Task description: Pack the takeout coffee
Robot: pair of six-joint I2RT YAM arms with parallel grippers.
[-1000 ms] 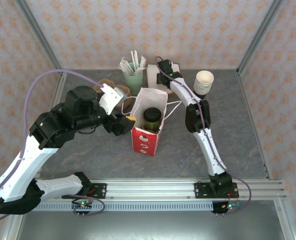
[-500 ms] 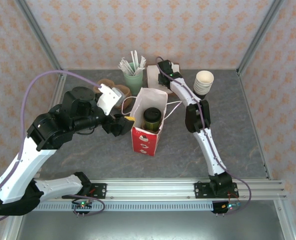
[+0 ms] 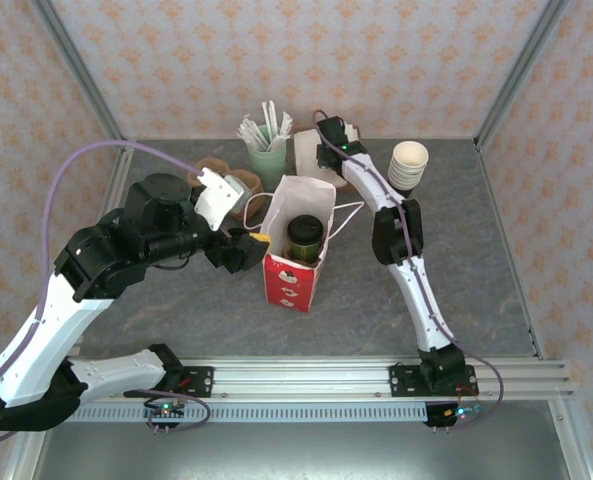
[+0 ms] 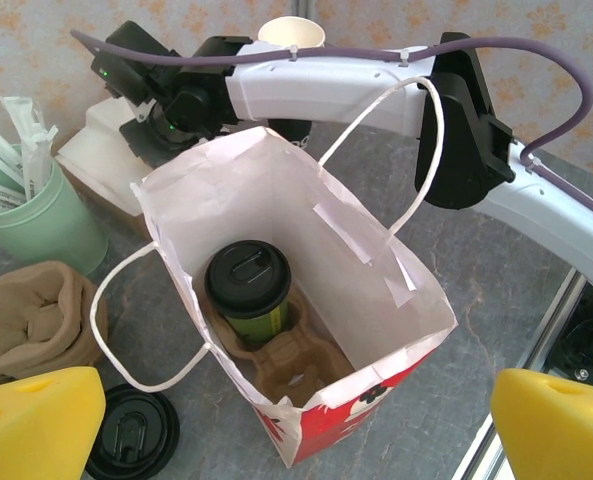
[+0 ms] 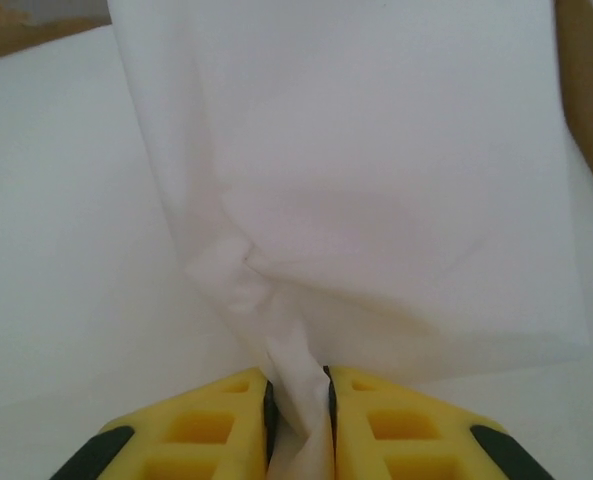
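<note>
Table read as a clock from the top view, 12 o'clock at the far wall. The takeout coffee [image 4: 248, 285] stands upright in a brown pulp carrier [image 4: 294, 362] at the bottom of the open red-and-white paper bag [image 3: 294, 285], at the table's centre. The right gripper [image 5: 298, 400] is at 12 o'clock of the bag, over the white napkin stack [image 3: 306, 148], and is clenched on a puckered fold of napkin [image 5: 356, 200]. The left gripper [image 3: 248, 247] is at 9 o'clock of the bag, spread wide, close to the bag wall and holding nothing. Risks, as I judge them: the pinch bites only a thin ridge of paper, so a lift may tear it, let it slip out, or drag extra sheets off the stack. The route back to the bag mouth passes the raised handle loop [image 4: 426, 140] on the right rim, and a snag there would pull the unheld bag over and tilt the cup inside. A limp napkin may also drape on the rim rather than drop in. The green straw cup [image 3: 267, 155] at 11 o'clock could be clipped.
</note>
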